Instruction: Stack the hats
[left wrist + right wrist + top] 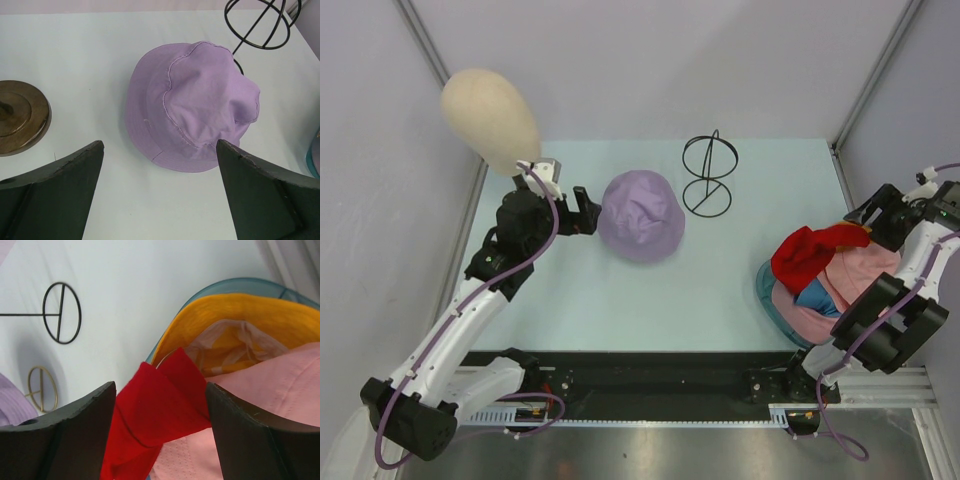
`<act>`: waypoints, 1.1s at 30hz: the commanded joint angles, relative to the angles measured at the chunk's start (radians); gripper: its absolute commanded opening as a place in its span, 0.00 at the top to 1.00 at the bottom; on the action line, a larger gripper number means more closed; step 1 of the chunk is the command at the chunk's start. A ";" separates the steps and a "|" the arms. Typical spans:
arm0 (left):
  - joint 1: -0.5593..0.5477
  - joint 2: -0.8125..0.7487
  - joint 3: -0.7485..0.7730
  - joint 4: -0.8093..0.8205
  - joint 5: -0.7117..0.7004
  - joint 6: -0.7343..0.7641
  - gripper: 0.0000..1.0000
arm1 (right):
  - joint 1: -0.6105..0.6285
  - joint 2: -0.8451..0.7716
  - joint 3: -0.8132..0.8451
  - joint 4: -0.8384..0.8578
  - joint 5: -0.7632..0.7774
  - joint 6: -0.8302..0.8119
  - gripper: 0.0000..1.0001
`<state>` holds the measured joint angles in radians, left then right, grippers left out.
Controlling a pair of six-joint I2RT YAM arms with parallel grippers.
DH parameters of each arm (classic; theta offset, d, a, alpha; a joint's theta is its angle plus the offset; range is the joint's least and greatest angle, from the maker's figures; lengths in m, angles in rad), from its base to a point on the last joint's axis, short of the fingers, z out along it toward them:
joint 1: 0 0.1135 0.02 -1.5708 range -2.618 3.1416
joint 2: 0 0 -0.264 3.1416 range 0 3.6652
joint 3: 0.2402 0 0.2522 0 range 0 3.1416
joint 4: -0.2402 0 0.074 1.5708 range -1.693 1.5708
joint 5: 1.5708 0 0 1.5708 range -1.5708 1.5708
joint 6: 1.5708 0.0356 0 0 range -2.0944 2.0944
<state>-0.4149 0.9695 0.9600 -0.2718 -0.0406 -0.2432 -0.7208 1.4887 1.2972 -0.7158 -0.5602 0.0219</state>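
A lilac hat point(640, 215) lies crown up on the table at centre left; it also shows in the left wrist view point(192, 102). My left gripper point(590, 212) is open and empty just left of its brim, fingers point(65, 190) apart on either side. At the right, a red hat point(815, 250) lies bunched on a pile of a pink hat point(865, 272), a blue hat point(817, 295) and an orange hat point(225, 310). My right gripper point(868, 222) is open, its jaws wide on either side of a fold of the red hat point(160, 405).
The pile sits on a teal hat point(765, 290) at the right edge. A black wire stand point(710, 175) stands to the right of the lilac hat. A beige mannequin head point(490, 115) on a brass base point(20, 117) stands at the back left.
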 commanded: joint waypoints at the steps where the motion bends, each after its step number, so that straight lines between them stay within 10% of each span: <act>1: -0.004 -0.002 -0.020 0.052 0.002 0.008 0.00 | 0.014 -0.018 -0.042 0.023 -0.092 -0.019 0.23; 8: -0.004 -0.009 -0.040 0.055 0.002 0.002 0.00 | 0.041 -0.042 -0.042 -0.001 -0.096 -0.046 0.35; 14: -0.004 -0.011 -0.033 0.051 0.001 0.002 0.00 | 0.072 -0.100 -0.039 -0.010 -0.078 -0.027 0.98; 20: -0.004 -0.005 0.009 0.025 -0.001 0.016 0.00 | 0.162 -0.091 0.180 -0.026 -0.130 0.088 1.00; 33: -0.004 -0.006 0.115 -0.069 -0.036 0.033 0.00 | 0.769 0.053 0.584 0.044 -0.110 0.272 1.00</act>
<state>-0.4149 0.9749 1.0134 -0.3126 -0.0513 -0.2268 -0.0792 1.4670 1.7706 -0.7597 -0.6552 0.1844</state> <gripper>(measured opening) 0.996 0.032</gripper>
